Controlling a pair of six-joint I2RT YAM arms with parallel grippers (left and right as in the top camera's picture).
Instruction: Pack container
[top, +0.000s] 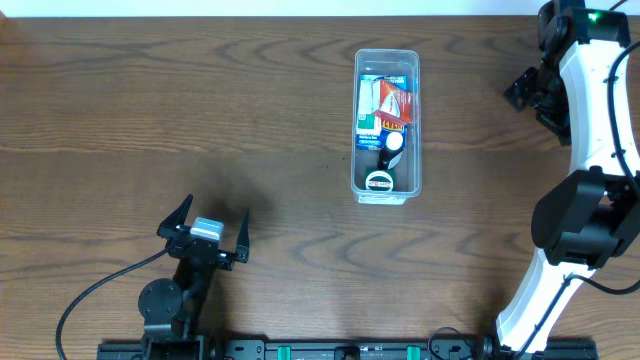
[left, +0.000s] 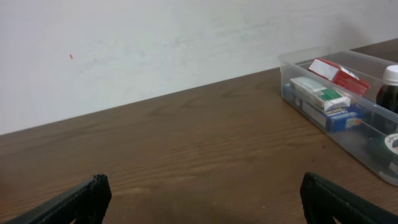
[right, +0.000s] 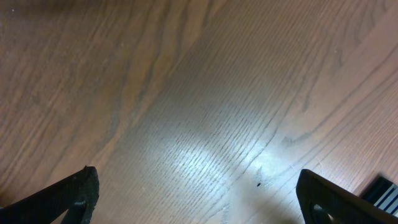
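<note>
The container, a long clear tub, stands upright right of the table's centre. Inside lie a red and white box, a green and white packet, a dark bottle with a white cap and a round tin. My left gripper is open and empty over bare wood, well to the container's lower left. Its wrist view shows the spread fingertips, with the container off to the right. My right gripper is open at the far right; between its fingertips lies only wood.
A black rail runs along the table's front edge, and a black cable loops at the left arm's base. The white right arm rises along the right side. A white wall stands behind the table's far edge.
</note>
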